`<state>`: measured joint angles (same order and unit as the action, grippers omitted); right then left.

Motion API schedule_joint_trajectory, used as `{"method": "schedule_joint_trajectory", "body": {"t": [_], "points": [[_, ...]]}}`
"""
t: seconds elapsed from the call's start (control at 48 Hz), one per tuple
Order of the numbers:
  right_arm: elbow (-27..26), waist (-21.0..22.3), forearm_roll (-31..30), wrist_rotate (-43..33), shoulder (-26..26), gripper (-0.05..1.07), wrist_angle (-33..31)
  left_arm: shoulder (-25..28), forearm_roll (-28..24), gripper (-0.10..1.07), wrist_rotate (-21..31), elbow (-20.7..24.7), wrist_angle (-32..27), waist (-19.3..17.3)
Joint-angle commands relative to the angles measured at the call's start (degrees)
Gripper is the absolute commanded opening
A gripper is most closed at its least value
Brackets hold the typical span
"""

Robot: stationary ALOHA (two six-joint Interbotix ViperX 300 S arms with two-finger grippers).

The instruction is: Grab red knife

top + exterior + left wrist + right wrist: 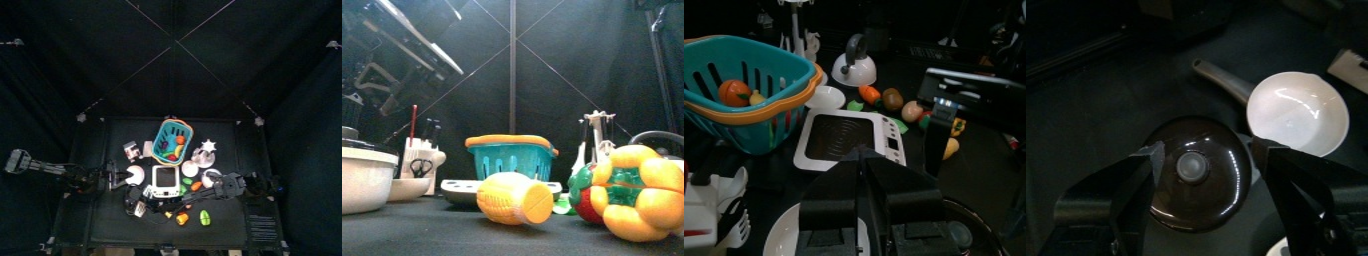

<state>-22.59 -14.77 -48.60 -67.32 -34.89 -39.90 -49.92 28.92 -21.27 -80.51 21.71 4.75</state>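
- The front view shows the red knife best. It appears as a thin red handle standing upright out of a white plastic knife block, on the left of the table behind a white bowl's rim.
- Only that slim red strip of the knife shows. The blade is hidden in the block.
- The top view shows the layout. The knife block is left of a teal slatted plastic basket, but the knife is too small to make out there.
- The left wrist view looks over the basket, a white kettle and a flat white appliance with a dark ribbed panel. The left gripper has its jaws partly apart, with nothing visible between them.
- The right wrist view shows what no other view does. The right gripper has its jaws spread wide over a glossy dark round lid with a knob, beside a shiny white bowl.
- Neither gripper touches the red knife.
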Motion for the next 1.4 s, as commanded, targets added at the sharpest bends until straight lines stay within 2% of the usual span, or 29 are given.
{"method": "schedule_joint_trajectory", "body": {"t": [0.0,0.229,0.458,0.583,0.688,0.833,1.125,1.375], "points": [[0.97,-0.79,-1.93,0.09,6.15,0.99,-2.11,0.18,-0.18,0.45,0.00,0.70,-0.53,0.09],[5.36,-0.35,-5.19,-0.09,11.34,0.99,-8.26,0.18,-0.26,0.45,-0.09,0.70,-0.97,0.09],[8.17,0.88,-5.36,0.00,14.15,0.99,-9.32,0.18,-0.09,0.48,0.00,0.79,-3.60,0.00],[9.84,1.32,-5.89,-0.53,15.73,0.99,-8.88,0.18,-0.26,0.55,-0.35,2.46,-3.78,-0.53],[9.58,2.81,-5.89,-0.35,16.35,0.99,-7.56,0.00,-1.85,0.66,-1.14,4.22,-3.60,-1.49],[8.70,5.27,-5.27,-0.35,16.26,0.99,-5.80,-0.88,-4.31,0.77,-1.41,4.92,-1.93,-4.83],[7.82,9.14,-3.25,-0.26,16.17,0.99,2.64,-8.61,-6.33,0.77,-1.58,3.52,5.54,-14.77],[5.27,12.04,-3.87,-0.18,14.33,0.99,4.13,-9.49,-4.57,0.77,-1.05,1.76,7.91,-21.71]]}}
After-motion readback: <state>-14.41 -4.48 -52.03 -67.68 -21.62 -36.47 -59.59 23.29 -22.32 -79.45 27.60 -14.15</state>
